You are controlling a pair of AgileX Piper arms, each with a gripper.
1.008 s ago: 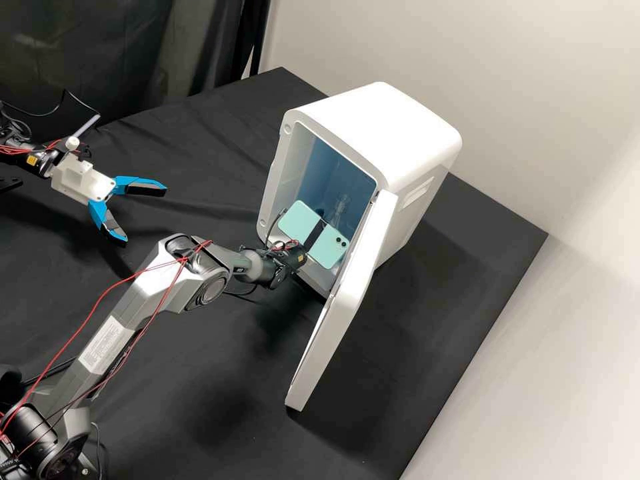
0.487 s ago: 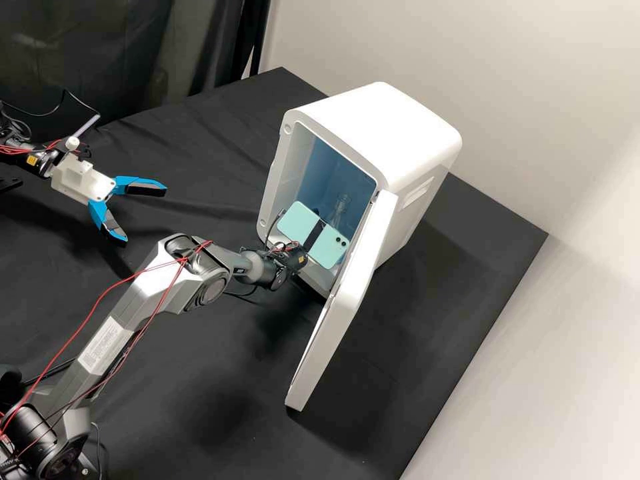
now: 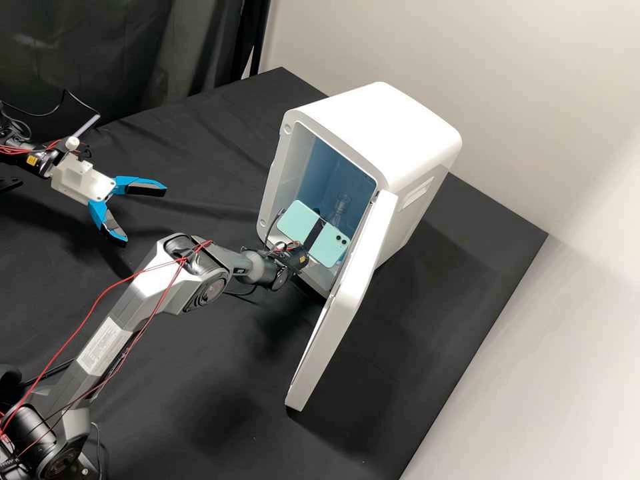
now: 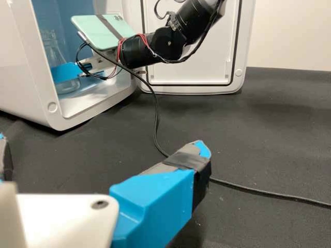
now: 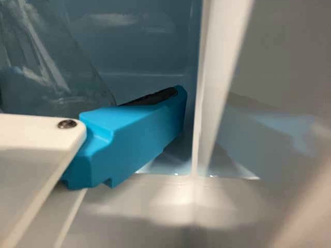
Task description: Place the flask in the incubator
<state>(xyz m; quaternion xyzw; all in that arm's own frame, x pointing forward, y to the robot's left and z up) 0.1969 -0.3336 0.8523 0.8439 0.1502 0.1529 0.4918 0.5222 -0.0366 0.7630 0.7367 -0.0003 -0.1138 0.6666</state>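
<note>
**Flask Is Inside the Open Incubator**

The white incubator (image 3: 400,133) stands on the black tabletop (image 3: 200,127). Its door (image 3: 343,293) is wide open, and the inside is blue. The clear glass flask (image 3: 341,203) stands upright on the floor inside, well in from the opening.

The end of the right arm (image 3: 180,280) is inside the opening too. A light green phone (image 3: 313,233) is strapped on its wrist. Its jaws are right beside the flask. It is not possible to tell if they squeeze the flask or not.

The left arm (image 3: 73,177) hangs over the tabletop, well apart from the incubator. Its jaws are spread wide and hold nothing.

In the high view the phone covers the right arm's jaws. The left wrist view looks in from the side. There the jaws sit low, next to the flask's bottom, and a black cable (image 4: 155,129) lies across the tabletop. The right wrist view looks from inside the incubator, and the flask's glass wall is close against the blue jaw.
</note>
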